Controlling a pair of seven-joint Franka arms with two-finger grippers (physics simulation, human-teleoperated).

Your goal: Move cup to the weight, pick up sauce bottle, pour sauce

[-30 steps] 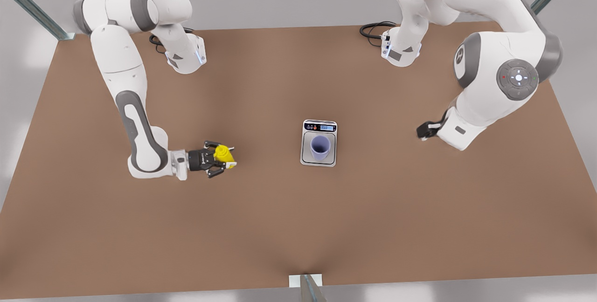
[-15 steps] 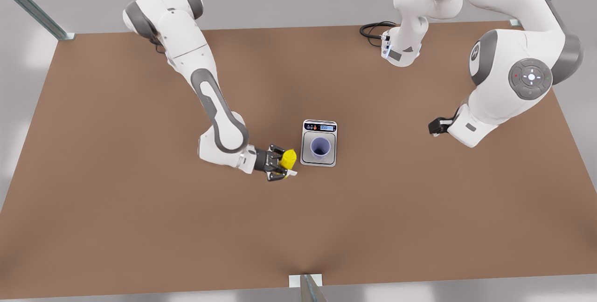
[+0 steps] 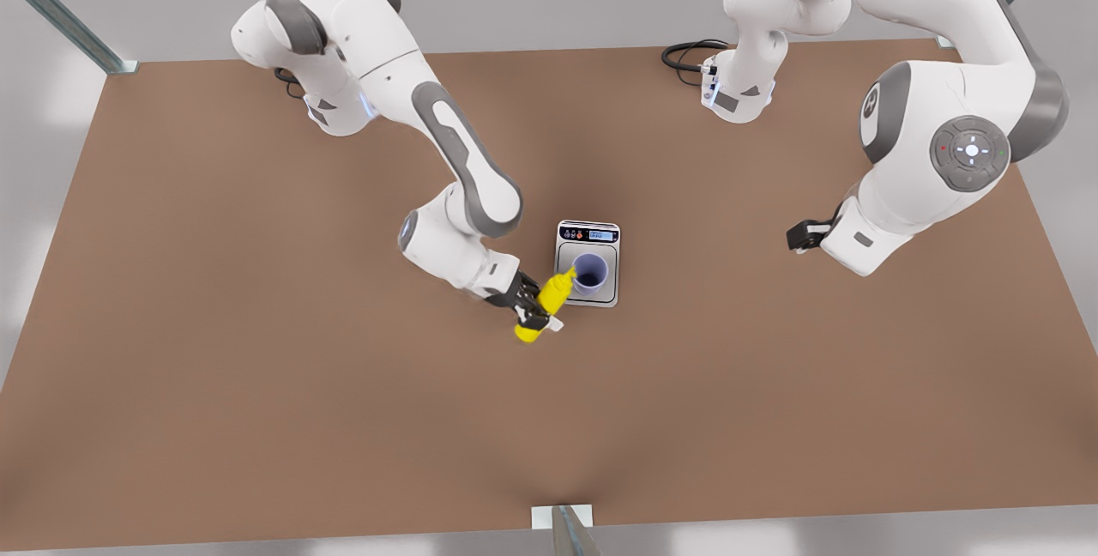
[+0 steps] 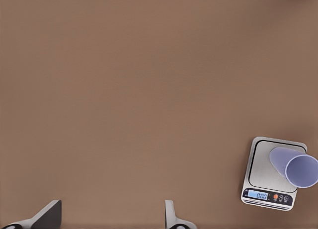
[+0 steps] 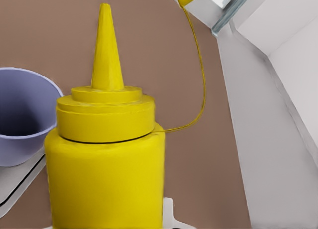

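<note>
front view, starting at its left: the right pincer [image 3: 533,309] sits at the end of the arm that reaches down from the far left corner of the brown table [image 3: 214,324]. it is clamped on the sauce bottle [image 3: 544,305], gripping the yellow body about midway. the bottle is tipped over at a slant, base toward the near side, nozzle pointing at the cup [image 3: 589,272] and reaching its rim.

next comes the weight [image 3: 588,263], a flat silver scale near the middle of the table, display strip on its far edge. the lavender-blue cup stands upright on the steel plate.

further toward the front view's right, the left pincer [image 3: 799,237] hangs over bare table, well apart from the scale, on an arm that waits.

right wrist view has the sauce bottle [image 5: 107,164] close up, its cone nozzle beside the cup [image 5: 22,119], with a thin yellow tether looping off to a small cap.

left wrist view looks down on the weight [image 4: 271,173] with the cup [image 4: 295,167] on it, and two fingertips [image 4: 47,214] standing wide apart with nothing between them.
</note>
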